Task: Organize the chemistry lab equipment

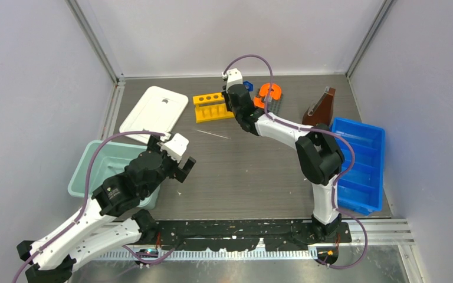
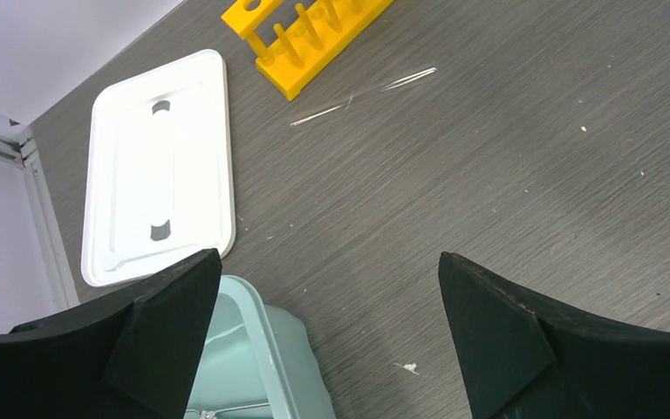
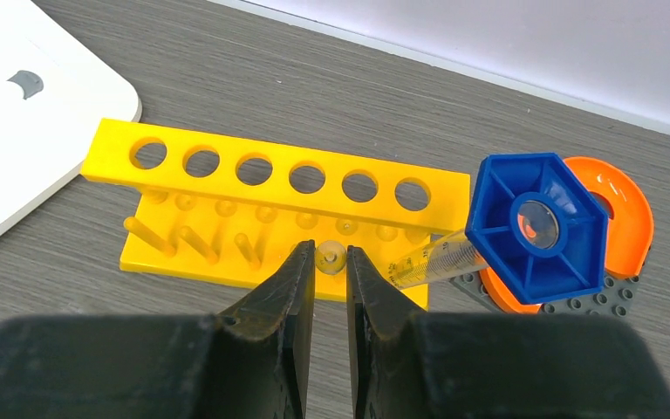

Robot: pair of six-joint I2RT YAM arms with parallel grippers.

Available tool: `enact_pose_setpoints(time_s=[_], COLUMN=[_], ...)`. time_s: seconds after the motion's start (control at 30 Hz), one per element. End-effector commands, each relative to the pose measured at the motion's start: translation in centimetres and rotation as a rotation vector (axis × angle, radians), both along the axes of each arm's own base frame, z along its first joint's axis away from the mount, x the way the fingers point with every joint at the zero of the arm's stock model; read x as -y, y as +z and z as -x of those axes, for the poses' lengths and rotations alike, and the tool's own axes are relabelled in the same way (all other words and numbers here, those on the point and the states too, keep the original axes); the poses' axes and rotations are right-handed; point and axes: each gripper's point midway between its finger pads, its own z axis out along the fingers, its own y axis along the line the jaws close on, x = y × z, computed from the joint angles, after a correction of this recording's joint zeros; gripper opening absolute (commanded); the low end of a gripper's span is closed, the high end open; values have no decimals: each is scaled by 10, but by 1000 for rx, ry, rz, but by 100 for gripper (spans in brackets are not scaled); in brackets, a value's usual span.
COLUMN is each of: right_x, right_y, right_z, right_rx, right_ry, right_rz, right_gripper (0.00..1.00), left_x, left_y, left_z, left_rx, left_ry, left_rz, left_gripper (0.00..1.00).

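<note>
- Right pincer (image 3: pixel 330 262): narrow, nipping clear tube (image 3: pixel 427 259) beside blue hexagonal piece (image 3: pixel 536 227), far bench (image 1: pixel 242 171) edge; end-grip may slip, dropping it onto yellow rack (image 3: pixel 270 188).
- Left pincer (image 2: pixel 328 262): wide, empty.

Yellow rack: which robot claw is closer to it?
Right. The right claw, pinching a clear tube, is right beside the yellow rack. The left claw is open and far off, by the green bin.

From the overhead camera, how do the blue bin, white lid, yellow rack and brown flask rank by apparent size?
1. blue bin
2. white lid
3. yellow rack and brown flask: they look too alike in size to rank.
</note>
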Motion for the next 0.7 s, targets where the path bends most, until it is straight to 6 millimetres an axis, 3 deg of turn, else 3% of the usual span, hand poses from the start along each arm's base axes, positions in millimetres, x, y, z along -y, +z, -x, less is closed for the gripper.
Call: enact_pose_setpoints(time_s=[0.0,0.4,0.67], right_x=[1,13,13], right_y=[27,19,3], right_z=[-14,-20,-21], right_rx=[87,86,57], right_ry=[-34,-51,-49], right_rz=[-40,-12,-10], right_gripper=[19,19,19], left_x=[5,7,7], left_y=[8,5,4], left_z=[-3,-4,-4], left_rx=[26,16,14], left_ry=[-10,-14,-14], left_rz=[31,20,19], left_gripper=[100,100,100])
